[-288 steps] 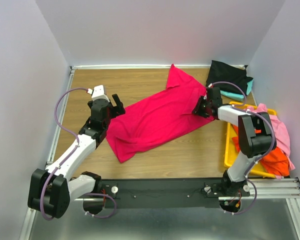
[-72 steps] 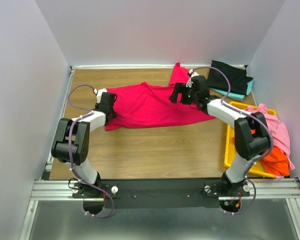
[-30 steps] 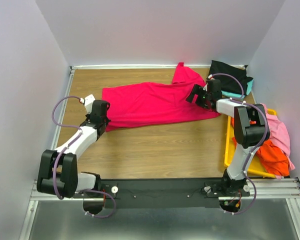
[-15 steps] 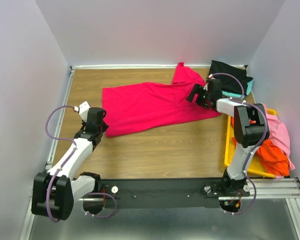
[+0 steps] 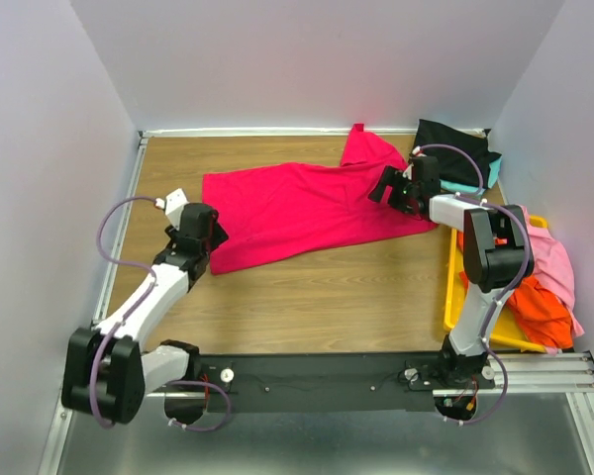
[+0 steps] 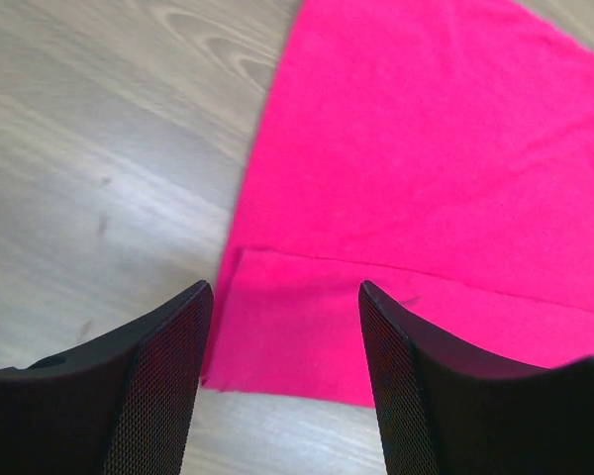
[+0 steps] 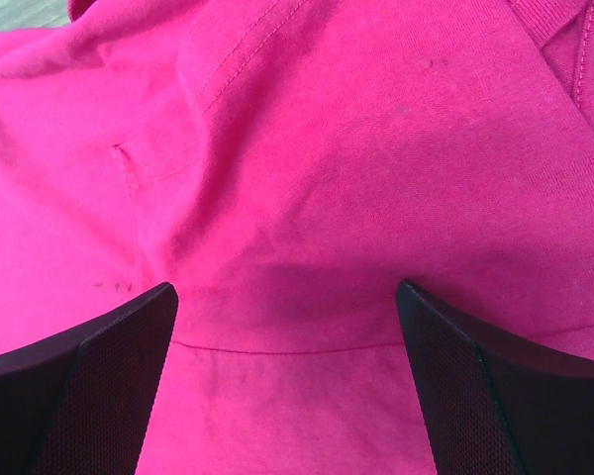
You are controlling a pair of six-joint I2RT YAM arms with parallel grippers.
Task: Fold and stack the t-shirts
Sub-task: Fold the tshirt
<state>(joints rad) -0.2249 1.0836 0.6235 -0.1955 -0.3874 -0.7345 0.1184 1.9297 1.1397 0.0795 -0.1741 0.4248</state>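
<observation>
Hovering open over the soft crimson-red t-shirt (image 5: 307,203) spread on the wooden desk (image 5: 317,297), the left hand (image 6: 282,297) faces its near-left hem corner, the right hand (image 7: 285,292) its right end, seemingly poised to fold.

Wood-grain tabletop (image 5: 307,297); plain pale walls (image 5: 317,59) on three sides; metal rail (image 5: 376,374) along near edge.

Robotics lab test cell, plain white partition walls (image 5: 307,59) boxing in a wood-grain tabletop (image 5: 307,297), robot arms (image 5: 144,302) bolted to an aluminium extrusion rail (image 5: 544,371), exposed purple cables (image 5: 101,242), yellow plastic bin (image 5: 451,297)
</observation>
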